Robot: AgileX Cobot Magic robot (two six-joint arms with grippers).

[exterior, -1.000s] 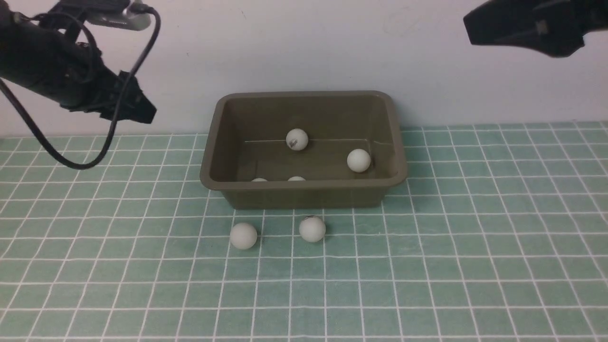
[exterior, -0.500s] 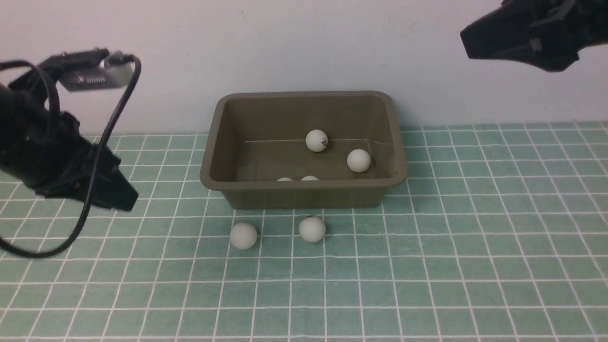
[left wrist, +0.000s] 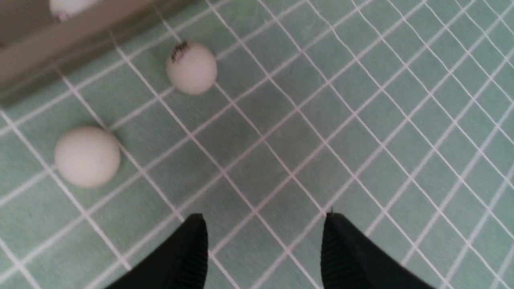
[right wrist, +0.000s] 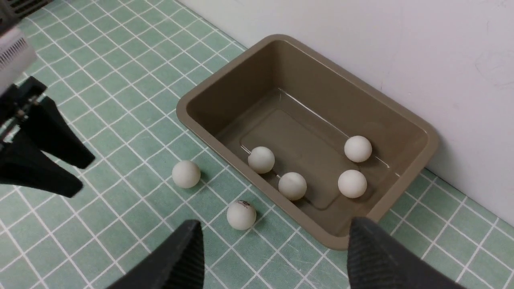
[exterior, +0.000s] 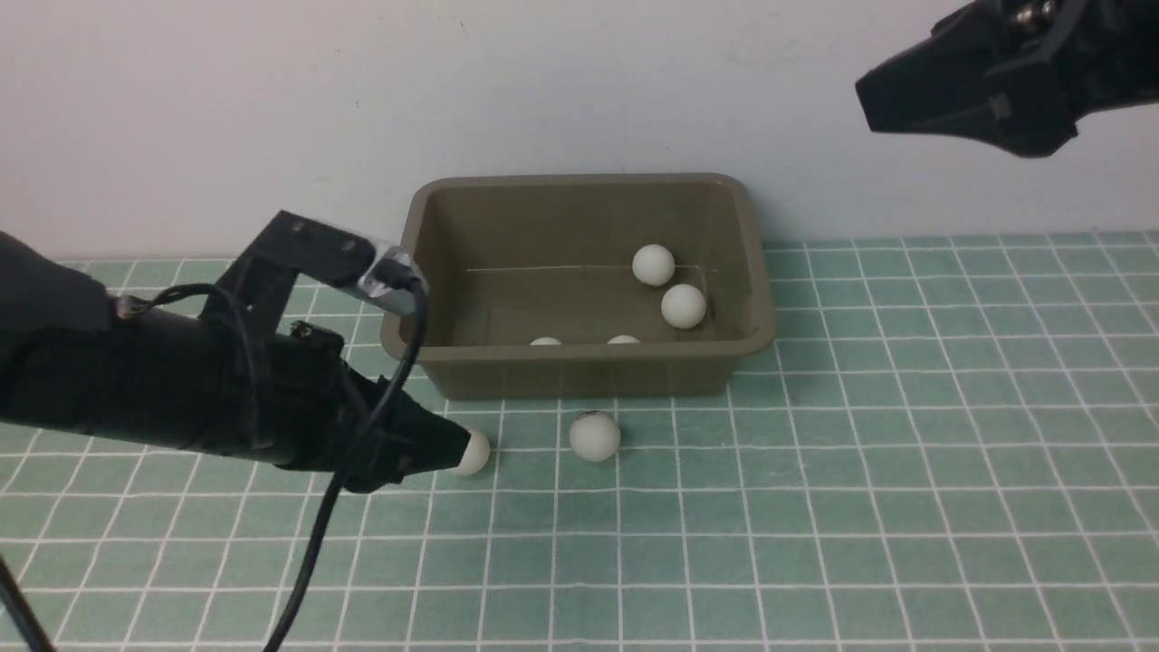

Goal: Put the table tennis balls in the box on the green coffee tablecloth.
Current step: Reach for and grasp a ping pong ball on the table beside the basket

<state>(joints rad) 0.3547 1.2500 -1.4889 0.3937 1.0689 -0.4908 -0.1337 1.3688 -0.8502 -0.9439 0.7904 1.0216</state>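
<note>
the left gripper hangs low over the green coffee tablecloth, its two black fingers spread wide with nothing between them. just off their tips a plain ball lies on the cloth. the right wrist view shows a gap between the two (from the front the fingertip overlaps the ball's edge). to the robot's right of it, a marked ball with a dark print on top rests just in front of the box. the olive-brown box stands on the cloth close against the white wall and holds four more table tennis balls. two sit along its near wall, barely showing over the rim from the front, and two sit close together toward its far right corner. high on the right, the right gripper hangs well above the cloth, fingers parted and empty.
</note>
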